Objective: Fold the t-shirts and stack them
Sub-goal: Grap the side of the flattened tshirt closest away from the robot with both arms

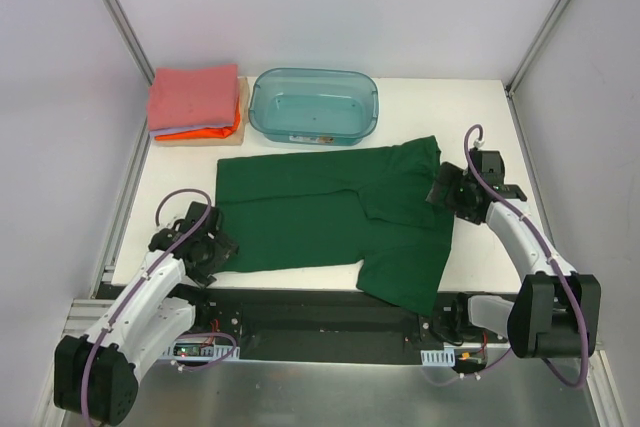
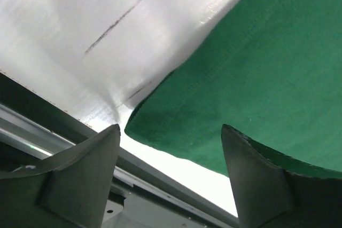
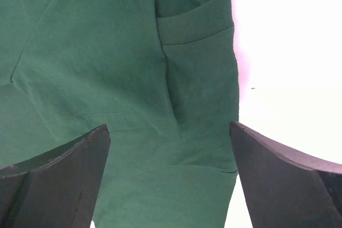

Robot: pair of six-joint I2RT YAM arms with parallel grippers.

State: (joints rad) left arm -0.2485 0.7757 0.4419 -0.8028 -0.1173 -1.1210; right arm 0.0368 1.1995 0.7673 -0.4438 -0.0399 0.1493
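The left gripper (image 2: pixel 170 177) is straddling the green shirt's (image 1: pixel 320 217) 8 o'clock corner and the right gripper (image 3: pixel 168 180) is poising over its 3 o'clock sleeve. Both are gaping apart, likely readying a fold.

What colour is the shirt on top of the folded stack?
The top folded shirt is salmon pink; top external view.

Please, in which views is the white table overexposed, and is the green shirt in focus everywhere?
Top external: even light, table and green shirt both sharp, no harsh glare. Left wrist: strong glare on the table beside the shirt's corner, weave sharp. Right wrist: table burnt out to plain white, pink fringe along the shirt's edge, seams sharp.
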